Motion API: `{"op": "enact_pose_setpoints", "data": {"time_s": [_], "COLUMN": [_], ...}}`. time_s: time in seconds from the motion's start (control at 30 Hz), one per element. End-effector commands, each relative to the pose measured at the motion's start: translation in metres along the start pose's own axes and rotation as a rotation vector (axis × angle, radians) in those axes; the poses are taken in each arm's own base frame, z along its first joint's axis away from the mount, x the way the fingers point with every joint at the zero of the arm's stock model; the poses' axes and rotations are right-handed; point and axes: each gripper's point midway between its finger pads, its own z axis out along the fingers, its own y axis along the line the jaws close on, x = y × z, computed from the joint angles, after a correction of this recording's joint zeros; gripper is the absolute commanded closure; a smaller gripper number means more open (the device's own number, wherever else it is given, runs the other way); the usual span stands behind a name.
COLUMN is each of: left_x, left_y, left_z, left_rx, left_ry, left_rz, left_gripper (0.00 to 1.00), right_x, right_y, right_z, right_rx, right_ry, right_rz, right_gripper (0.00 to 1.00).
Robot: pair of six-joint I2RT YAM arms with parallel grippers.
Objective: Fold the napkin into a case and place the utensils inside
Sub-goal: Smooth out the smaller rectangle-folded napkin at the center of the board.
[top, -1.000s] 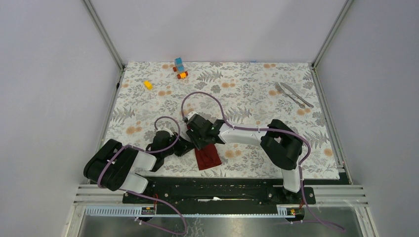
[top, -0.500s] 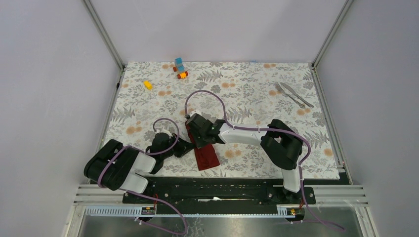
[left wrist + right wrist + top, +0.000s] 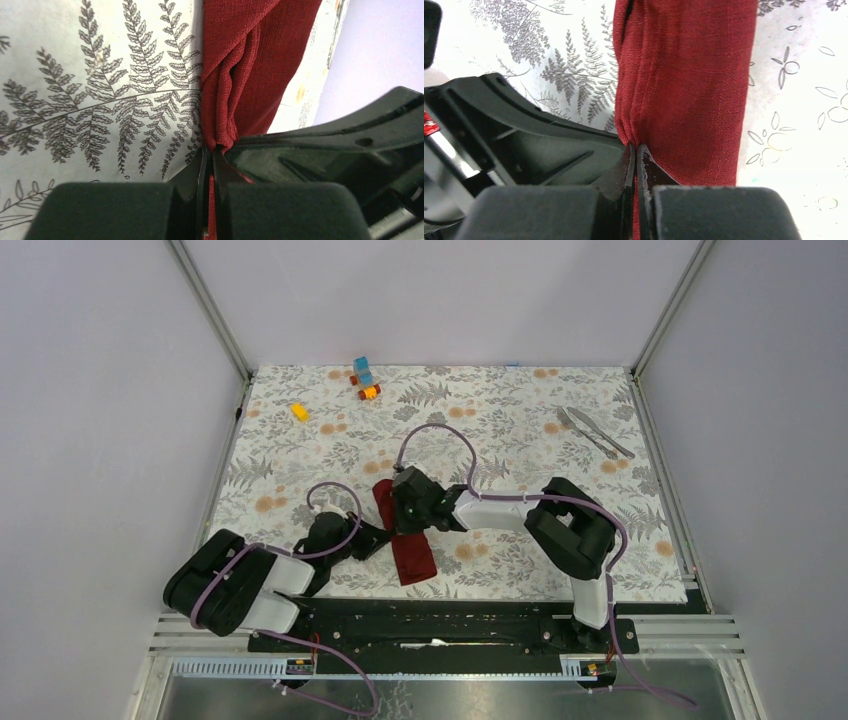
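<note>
- The right hand [image 3: 634, 150] has turned, forearm stretched left, pinched tight on the napkin [image 3: 413, 558].
- The left hand [image 3: 210, 154] sits low over the desk [image 3: 500, 420], clamping the same cloth.

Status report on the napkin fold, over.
Left gripper, right gripper: jaws shut on folded dark red cloth napkin. Silver metal fork and knife untouched, far right. Small coloured toy blocks far back.

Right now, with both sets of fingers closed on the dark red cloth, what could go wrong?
1. The left fingers and right fingers pinch only a bunched edge of the dark red cloth napkin; it may slip free.
2. They crowd together, so either move could bump the other.
</note>
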Motion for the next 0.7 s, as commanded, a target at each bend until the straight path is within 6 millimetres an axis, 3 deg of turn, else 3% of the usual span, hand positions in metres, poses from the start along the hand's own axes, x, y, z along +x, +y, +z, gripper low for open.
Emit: {"op": "enact_pose_setpoints", "data": {"time_s": [0.0,0.2,0.33,0.4,0.47,0.57,0.67], "left_x": [0.002,-0.012,-0.044,-0.065,-0.080,-0.087,-0.090], "left_y": [0.021,0.035,0.010,-0.019,-0.043,-0.077,-0.097], "left_z": [-0.006,-0.020,-0.036,-0.042,-0.038,-0.018,0.003], "left_rx": [-0.072,-0.199,-0.222,-0.147,-0.064,0.044,0.129], "left_ry": [-0.018,-0.062,-0.136,-0.186,-0.191,-0.116,-0.064], "left_rz": [0.032,0.114,0.198,0.237,0.273,0.320,0.341], "left_gripper": [0.93,0.68,0.64,0.66,0.77,0.93,0.96], "right_x": [0.008,0.012,0.012,0.012,0.010,0.009,0.008], "right_y": [-0.016,-0.031,-0.031,-0.028,-0.026,-0.022,-0.020], "right_z": [0.009,0.010,0.008,0.007,0.007,0.007,0.007], "right_rx": [-0.029,-0.029,-0.033,-0.044,-0.055,-0.067,-0.073], "right_ry": [0.007,0.017,0.017,0.021,0.021,0.022,0.022], "right_rz": [0.079,0.081,0.057,0.048,0.043,0.043,0.042], "right_gripper": [1.00,1.00,1.00,0.95,0.92,0.92,0.92]}}
